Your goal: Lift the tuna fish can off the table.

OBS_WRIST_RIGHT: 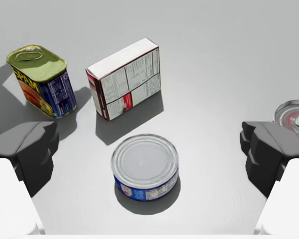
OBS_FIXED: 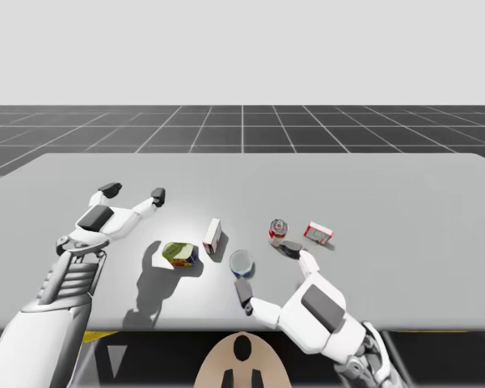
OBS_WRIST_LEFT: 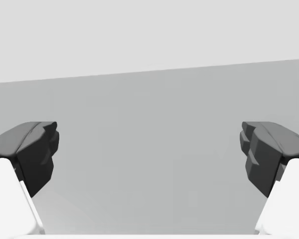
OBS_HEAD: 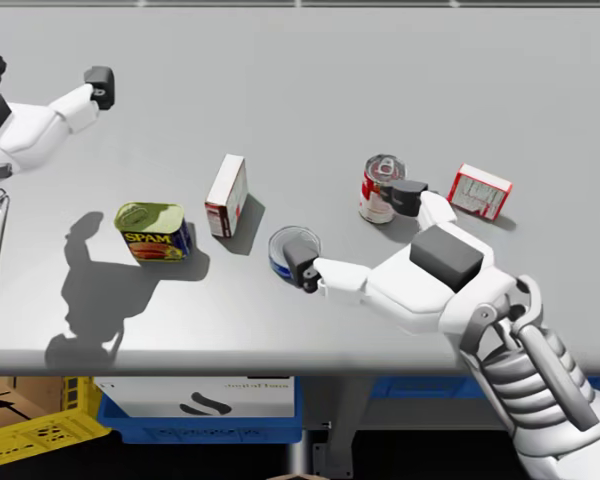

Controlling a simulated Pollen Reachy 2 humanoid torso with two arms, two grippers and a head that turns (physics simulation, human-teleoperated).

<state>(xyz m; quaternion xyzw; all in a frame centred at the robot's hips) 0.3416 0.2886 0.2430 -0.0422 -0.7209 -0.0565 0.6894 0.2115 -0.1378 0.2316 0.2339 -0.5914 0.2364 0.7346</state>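
Tuna fish can (OBS_WRIST_RIGHT: 145,167), low and round with a blue band, is found standing flat on the surface (OBS_FIXED: 388,186), near its front edge and a little short of the middle; no lift is judged to have been made. The approach is judged largely done. The right tool (OBS_HEAD: 355,230) is held spread wide over the can, one finger on each side, and neither is seen to touch it. What is left is judged to be the lowering, the closing of the fingers on the can's wall, and the raising. The left tool (OBS_FIXED: 133,191) is held well apart at about 10 o'clock from the can, its fingers likewise spread with nothing between them, and it is judged to have no part in the grasp.

A plain pale backdrop (OBS_FIXED: 242,48) is seen behind a dark gridded floor (OBS_FIXED: 242,125). The surface is smooth, matt grey and evenly lit, with soft shadows cast beneath the arms. Under its front edge a blue crate (OBS_HEAD: 200,430) and a yellow crate (OBS_HEAD: 40,440) are stored. In the high view, a white box (OBS_FIXED: 212,236) is stood on edge at about 11 o'clock from the can, a green-topped rectangular tin (OBS_FIXED: 179,255) at 9 o'clock, a red can (OBS_FIXED: 278,230) at about 1 o'clock, and a small red-and-white box (OBS_FIXED: 318,234) at 2 o'clock.
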